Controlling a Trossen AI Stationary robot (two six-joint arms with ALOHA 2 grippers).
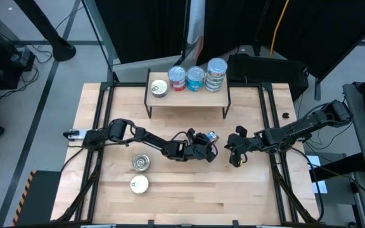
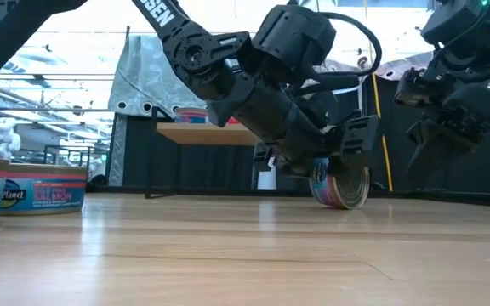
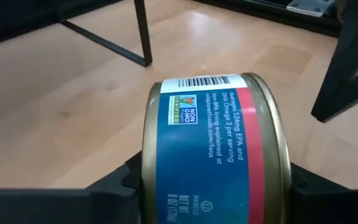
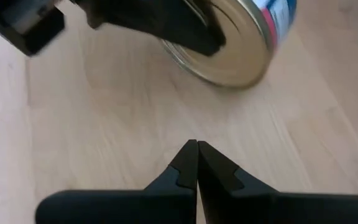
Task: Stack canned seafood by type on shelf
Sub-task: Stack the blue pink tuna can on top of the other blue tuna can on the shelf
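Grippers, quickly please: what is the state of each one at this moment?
Left gripper: its fingers sit on both flat ends of a tin lying on its edge on the table.
Right gripper: closed, holding nothing.

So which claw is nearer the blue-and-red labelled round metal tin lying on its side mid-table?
Left. The left claw straddles the blue-and-red labelled tin, one finger at each flat end. The right claw is shut, beside the tin but apart from it.

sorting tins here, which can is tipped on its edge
The blue-and-red tin between the left tool fingers at table centre; the others sit flat.
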